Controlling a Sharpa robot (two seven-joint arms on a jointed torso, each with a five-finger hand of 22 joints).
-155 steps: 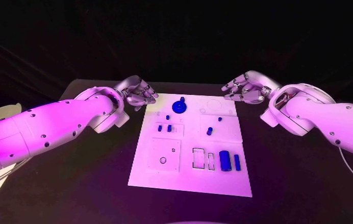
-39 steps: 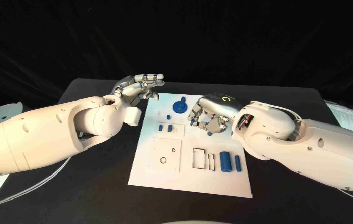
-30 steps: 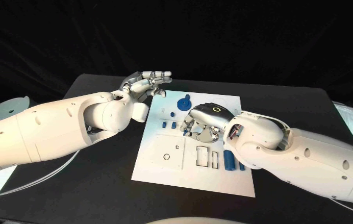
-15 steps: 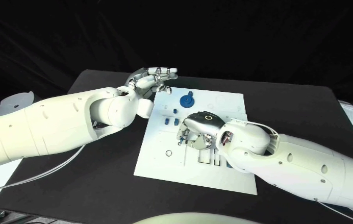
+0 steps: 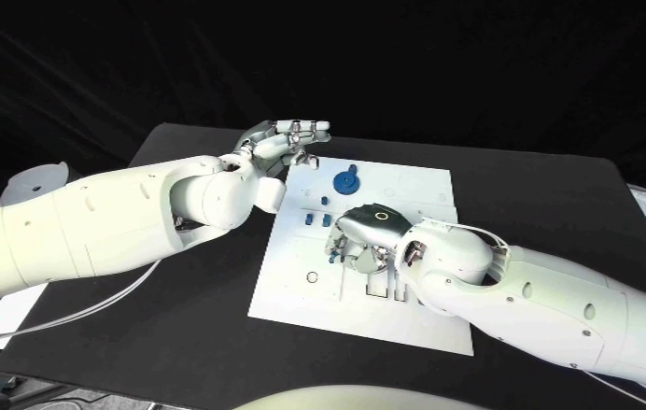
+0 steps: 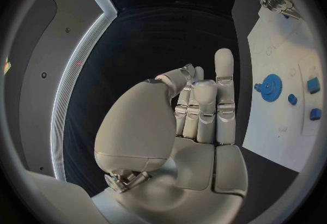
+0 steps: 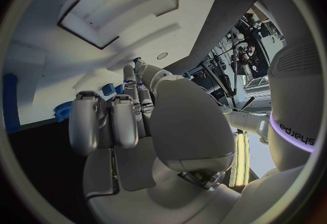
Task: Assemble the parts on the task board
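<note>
R robot hand [image 5: 361,245] low over mid white board [image 5: 411,186], covers slots + small blue parts under it; holding anything: can't tell. L robot hand [image 5: 287,141] raised by board's far-left corner, fingers curled, nothing in it. Blue gear [image 5: 347,182] near board's far edge, on white board.

My task board [image 5: 417,190] is plain white with thin dark outlines of recesses drawn on it, and it lies on a black table [image 5: 175,307]. Near the board's far edge sits a bright blue gear-shaped part [image 5: 346,182], with smaller blue parts [image 5: 317,218] in the same shade just on the near side of it. My left hand [image 5: 283,142] beside the board's far corner and my right hand [image 5: 358,242] over the board's middle are both silver grey at the end of glossy white arms [image 5: 108,223], and the right hand carries a thin pale ring mark on its dark grey back.
</note>
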